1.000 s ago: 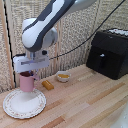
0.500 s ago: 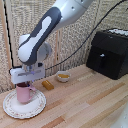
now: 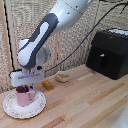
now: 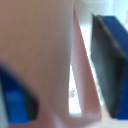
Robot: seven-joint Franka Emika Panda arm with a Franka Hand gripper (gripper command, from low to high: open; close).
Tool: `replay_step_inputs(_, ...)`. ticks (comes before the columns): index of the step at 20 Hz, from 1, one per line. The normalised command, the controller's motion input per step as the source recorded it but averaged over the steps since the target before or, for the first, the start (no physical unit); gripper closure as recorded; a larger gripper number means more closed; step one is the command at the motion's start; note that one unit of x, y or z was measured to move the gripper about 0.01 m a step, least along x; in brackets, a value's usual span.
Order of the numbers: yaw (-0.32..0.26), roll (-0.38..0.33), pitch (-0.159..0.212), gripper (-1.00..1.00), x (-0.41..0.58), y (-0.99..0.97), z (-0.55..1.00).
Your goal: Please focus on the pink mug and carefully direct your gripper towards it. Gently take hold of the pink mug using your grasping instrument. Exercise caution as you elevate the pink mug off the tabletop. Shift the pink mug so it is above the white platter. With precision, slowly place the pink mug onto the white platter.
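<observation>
1. Pink mug (image 3: 23, 96) sits upright on the white platter (image 3: 15, 111), a bit off-centre toward the exterior view's left; its base looks to be in contact w/ the plate surface, though the picture is too coarse to be sure.
2. Mug handle points toward the exterior view's right; dark inside shows at the rim.
3. Gripper (image 3: 22, 88) is directly over the mug, white boxy head just above the rim, dark fingers reaching down at the rim.
4. Wrist view: pink wall of the mug (image 4: 45, 55) fills most of the shot, w/ a dark blue finger (image 4: 112, 60) on one side and another blue finger at the opposite edge (blurred). Jaws straddle the mug wall and are opening; exact contact on the far finger can't be made out.
5. White platter lies on the light wooden tabletop (image 3: 85, 105), near its edge at the exterior view's left.
6. Small white bowl (image 3: 63, 76) w/ yellow contents stands behind and to the exterior view's right of the platter, well apart from it.
7. Small brownish block (image 3: 47, 84) lies between bowl and platter, near the platter's rim.
8. Black boxy appliance (image 3: 108, 52) stands far from the platter, at the exterior view's right.
</observation>
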Motion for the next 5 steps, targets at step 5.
replay_step_inputs(5,0.002,0.015,0.038,-1.00,0.166,-0.05,0.75)
